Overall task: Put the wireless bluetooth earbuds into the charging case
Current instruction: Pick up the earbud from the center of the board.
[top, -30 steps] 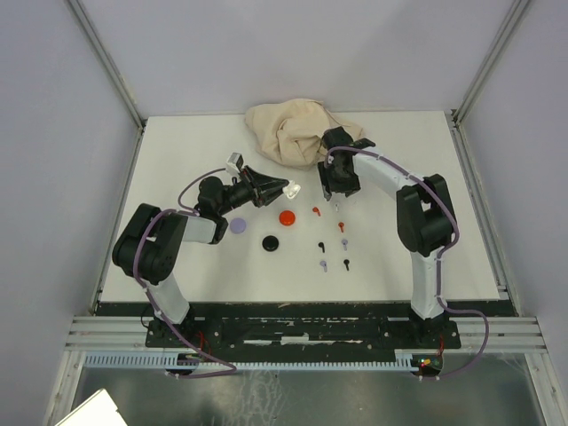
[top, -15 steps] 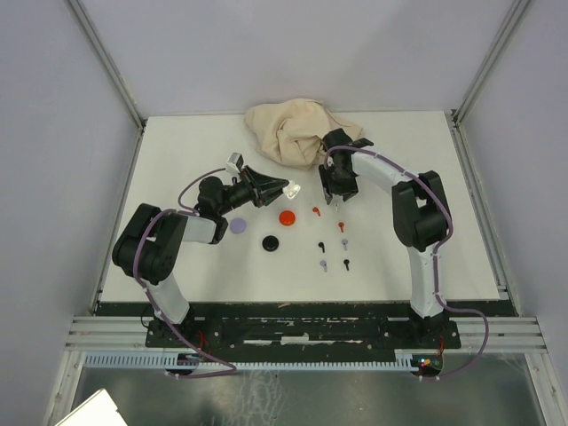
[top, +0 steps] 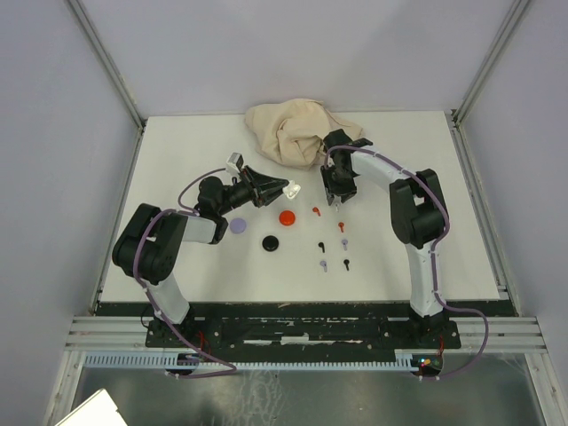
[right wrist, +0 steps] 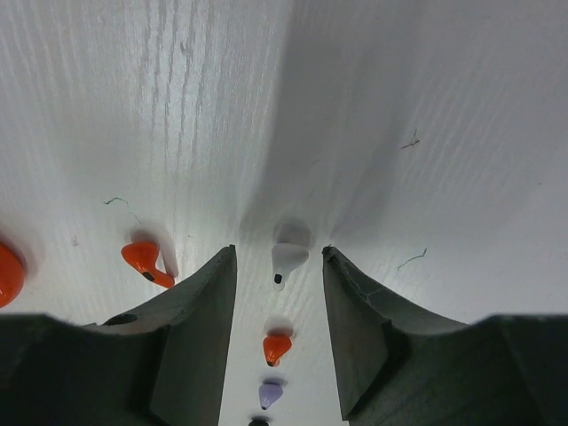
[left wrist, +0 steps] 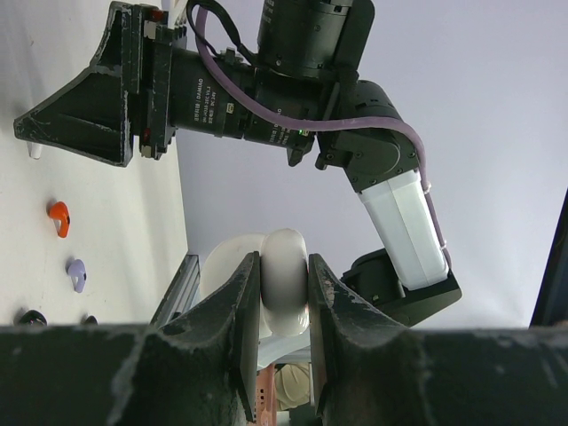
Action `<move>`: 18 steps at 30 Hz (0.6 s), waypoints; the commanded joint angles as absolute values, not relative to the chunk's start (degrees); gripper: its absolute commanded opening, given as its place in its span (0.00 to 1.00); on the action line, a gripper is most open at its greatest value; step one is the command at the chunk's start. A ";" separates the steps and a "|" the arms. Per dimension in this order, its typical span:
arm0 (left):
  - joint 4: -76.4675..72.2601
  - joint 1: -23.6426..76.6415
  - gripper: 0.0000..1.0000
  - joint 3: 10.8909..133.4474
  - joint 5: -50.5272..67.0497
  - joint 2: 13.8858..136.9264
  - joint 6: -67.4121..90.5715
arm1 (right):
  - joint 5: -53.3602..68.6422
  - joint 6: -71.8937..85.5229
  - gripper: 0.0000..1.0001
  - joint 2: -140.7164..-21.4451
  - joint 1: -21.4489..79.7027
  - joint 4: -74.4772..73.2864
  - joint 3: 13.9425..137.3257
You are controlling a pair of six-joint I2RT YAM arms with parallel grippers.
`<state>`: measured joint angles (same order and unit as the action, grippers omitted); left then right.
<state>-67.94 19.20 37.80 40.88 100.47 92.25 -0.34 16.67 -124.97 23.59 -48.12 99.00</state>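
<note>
Now: white earbud between your right jaws

Count seven earbuds on the desk (top: 177,177): two red earbuds (top: 315,210), two lavender earbuds (top: 344,240), two black earbuds (top: 322,246) and one white earbud (right wrist: 287,259). Three round discs lie left of them: one red disc (top: 286,216), one lavender disc (top: 237,225), one black disc (top: 270,241). One beige cloth (top: 293,129) is bunched at the far edge. Your left jaws are clenched on the one white case (left wrist: 284,284), held above the desk near the red disc. Your right jaws stand apart, straddling the white earbud with a gap on each side. Since a second ago your right arm (top: 413,204) has swung its elbow inward; your left arm (top: 164,240), the discs and the earbuds lie as they did
</note>
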 commanded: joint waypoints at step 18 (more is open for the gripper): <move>-71.63 18.90 0.03 38.50 41.83 100.65 91.67 | 1.36 17.05 0.44 -125.40 22.59 -47.82 98.90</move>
